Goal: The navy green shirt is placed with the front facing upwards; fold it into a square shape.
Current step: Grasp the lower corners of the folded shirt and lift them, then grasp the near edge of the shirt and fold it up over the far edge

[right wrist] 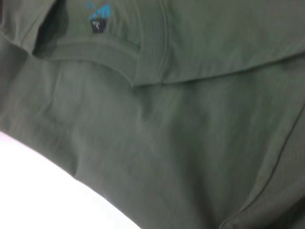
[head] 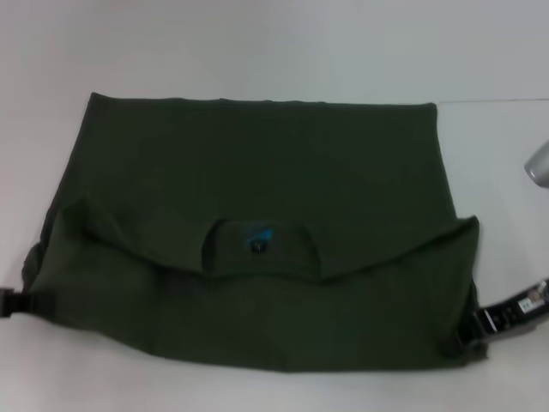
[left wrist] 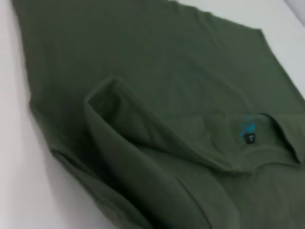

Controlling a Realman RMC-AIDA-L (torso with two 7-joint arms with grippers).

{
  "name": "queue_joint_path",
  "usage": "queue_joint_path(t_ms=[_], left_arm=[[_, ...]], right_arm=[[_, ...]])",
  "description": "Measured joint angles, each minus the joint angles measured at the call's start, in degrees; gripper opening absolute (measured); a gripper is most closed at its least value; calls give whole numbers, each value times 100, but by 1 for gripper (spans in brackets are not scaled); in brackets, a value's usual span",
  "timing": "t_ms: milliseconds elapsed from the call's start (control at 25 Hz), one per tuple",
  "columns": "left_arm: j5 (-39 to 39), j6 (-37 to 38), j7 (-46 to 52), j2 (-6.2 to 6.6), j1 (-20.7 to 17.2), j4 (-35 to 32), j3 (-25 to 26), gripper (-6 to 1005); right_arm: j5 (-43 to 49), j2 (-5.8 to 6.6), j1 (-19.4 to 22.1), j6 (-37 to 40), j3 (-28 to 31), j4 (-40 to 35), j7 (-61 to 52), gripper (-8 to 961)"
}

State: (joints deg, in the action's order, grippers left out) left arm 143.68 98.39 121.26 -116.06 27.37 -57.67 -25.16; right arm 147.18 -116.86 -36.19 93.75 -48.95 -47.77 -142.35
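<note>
Nearest me, the dark green shirt (head: 257, 232) lies folded, collar at centre; left gripper (head: 10, 302) at 8 o'clock, right gripper (head: 506, 313) at 4, grips I cannot tell; bare white table (head: 257, 51) beyond 12.

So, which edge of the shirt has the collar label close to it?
The folded-over near edge of the shirt; the label sits there, unlike the plain far edge.

Your left claw (head: 10, 302) is sitting low at the near left corner of the work, with only its dark tip showing at the head view's left border. Your right claw (head: 480, 330) is sitting low at the near right corner, its dark wrist with a white label reaching in from the right border. Both arms are spread wide apart, one on each side. You cannot tell how either claw's fingers are standing.
</note>
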Motion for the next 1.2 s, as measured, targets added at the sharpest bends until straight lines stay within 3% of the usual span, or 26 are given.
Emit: queue_joint_path(t_ms=[600, 1200], left_arm=[[1053, 1462, -187, 65, -73, -299, 289, 69], [1234, 1910, -291, 69, -92, -328, 262, 72]], right_arm=[[25, 233, 345, 700, 0, -125, 231, 77], [31, 261, 374, 1130, -6, -128, 308, 84]])
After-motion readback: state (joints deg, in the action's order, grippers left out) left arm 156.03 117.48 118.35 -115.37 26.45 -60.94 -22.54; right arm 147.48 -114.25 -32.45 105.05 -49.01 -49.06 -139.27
